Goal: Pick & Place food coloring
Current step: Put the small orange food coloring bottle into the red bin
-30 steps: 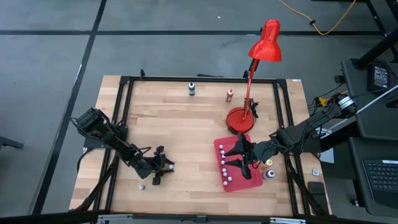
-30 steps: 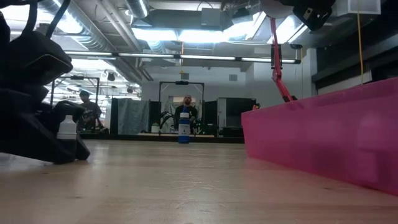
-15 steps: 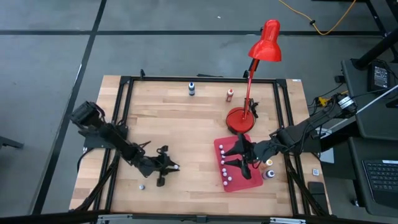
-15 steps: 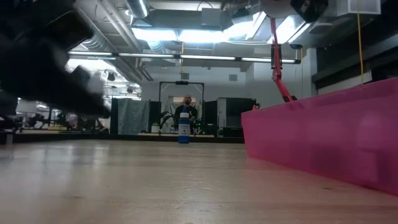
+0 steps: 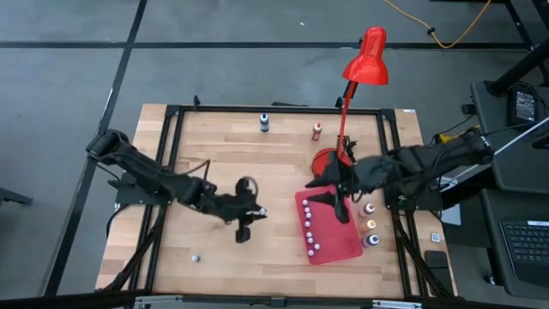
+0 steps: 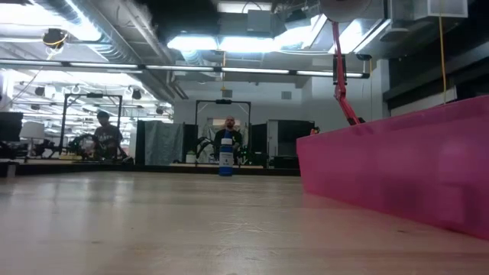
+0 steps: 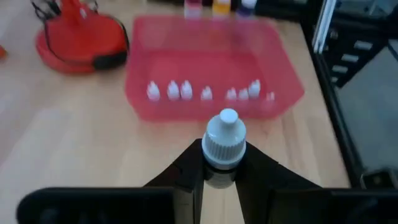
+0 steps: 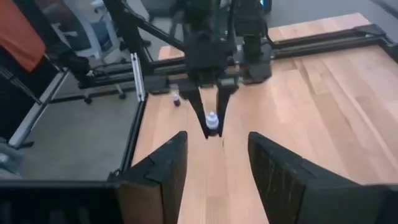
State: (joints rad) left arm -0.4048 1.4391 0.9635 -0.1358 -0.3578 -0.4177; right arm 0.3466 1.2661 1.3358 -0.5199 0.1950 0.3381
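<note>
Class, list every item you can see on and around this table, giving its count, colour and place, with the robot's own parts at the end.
Red tray: one, right part of the table.
Small bottles in the tray: about eight, whitish, in a row along its left side.
Coloured bottles: three, beside the tray's right edge.
Blue bottle: one, far edge.
Red bottle: one, far edge.
Stray bottle: one, whitish, near left.
Desk lamp: one, red, base behind the tray.
People: two, in the room behind.
Left end effector: shut on a pale-capped bottle, mid-table.
Right end effector: open, at the tray's far edge.
</note>
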